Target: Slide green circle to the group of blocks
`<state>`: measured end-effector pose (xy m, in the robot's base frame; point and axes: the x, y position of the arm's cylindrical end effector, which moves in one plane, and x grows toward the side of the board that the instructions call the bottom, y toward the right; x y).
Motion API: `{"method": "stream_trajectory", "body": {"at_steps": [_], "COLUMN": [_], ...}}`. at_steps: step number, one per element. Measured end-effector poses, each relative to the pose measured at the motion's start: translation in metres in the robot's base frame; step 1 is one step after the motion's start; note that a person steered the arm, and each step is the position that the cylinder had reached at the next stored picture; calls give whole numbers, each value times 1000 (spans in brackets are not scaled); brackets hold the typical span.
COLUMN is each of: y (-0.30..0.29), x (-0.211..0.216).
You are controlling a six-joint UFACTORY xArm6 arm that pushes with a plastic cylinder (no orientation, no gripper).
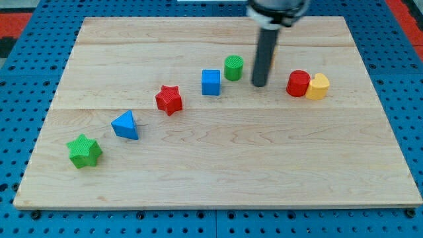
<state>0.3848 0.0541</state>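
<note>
The green circle [233, 67] stands on the wooden board [218, 165] at the upper middle, just up and right of the blue cube [211, 82]. My tip [260, 84] rests on the board just right of the green circle, with a small gap between them. A red cylinder [298, 83] and a yellow block [318, 86] touch each other to the right of my tip. A red star [169, 99], a blue triangle [125, 125] and a green star [84, 151] run in a diagonal line toward the view's lower left. A small orange bit shows behind the rod.
The board lies on a blue pegboard surface [20, 132]. The arm's dark body [277, 10] hangs over the board's top edge.
</note>
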Motion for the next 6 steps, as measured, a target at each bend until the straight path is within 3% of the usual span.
{"method": "stream_trajectory", "body": {"at_steps": [1,2,4,6], "y": [-71,-77,56,62], "x": [-11,-32,-46,-48]}}
